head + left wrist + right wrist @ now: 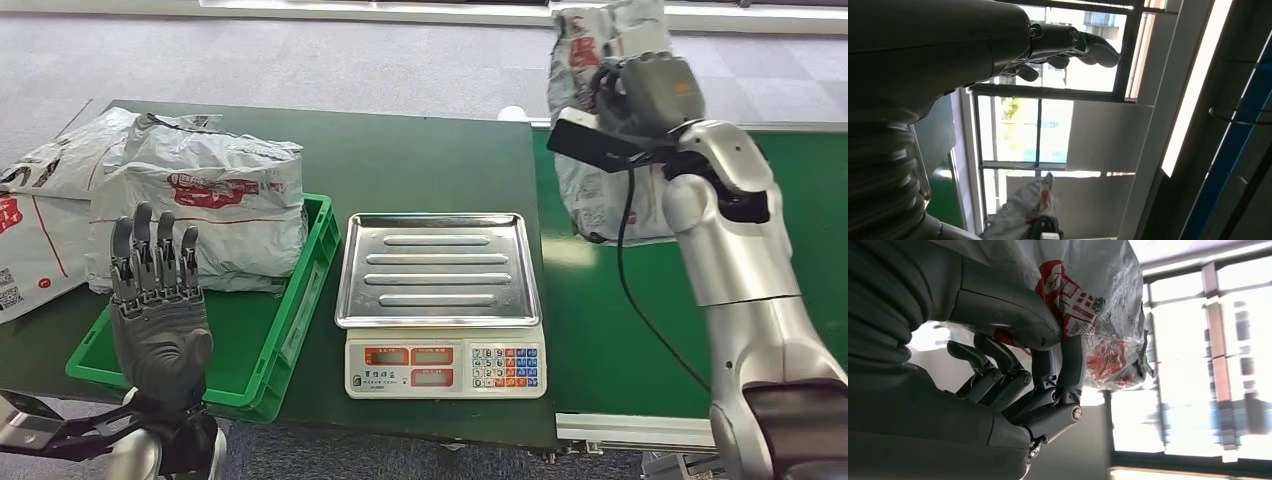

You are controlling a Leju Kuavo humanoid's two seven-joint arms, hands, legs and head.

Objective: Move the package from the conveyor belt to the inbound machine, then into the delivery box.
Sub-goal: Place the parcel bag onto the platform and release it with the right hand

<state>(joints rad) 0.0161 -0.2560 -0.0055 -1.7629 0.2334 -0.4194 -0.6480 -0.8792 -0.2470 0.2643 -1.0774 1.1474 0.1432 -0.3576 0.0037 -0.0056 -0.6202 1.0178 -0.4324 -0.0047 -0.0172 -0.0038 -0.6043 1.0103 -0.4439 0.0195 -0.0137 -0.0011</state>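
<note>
My right hand (640,92) grips a grey plastic package with red print (597,60) and holds it lifted above the green conveyor belt (800,210). In the right wrist view the fingers (1048,390) and thumb clamp the crinkled package (1088,300). The inbound machine is a scale with a steel tray (438,268), standing on the table left of the belt with nothing on it. The green delivery box (285,330) lies further left with a package (205,205) in it. My left hand (158,310) is raised over the box's near end, fingers straight and apart, holding nothing.
Another grey package (40,220) lies on the table left of the box. The dark green table (400,160) reaches back behind the scale. A black cable (628,270) hangs from my right wrist over the belt. Windows (1023,130) show past my left hand (948,45).
</note>
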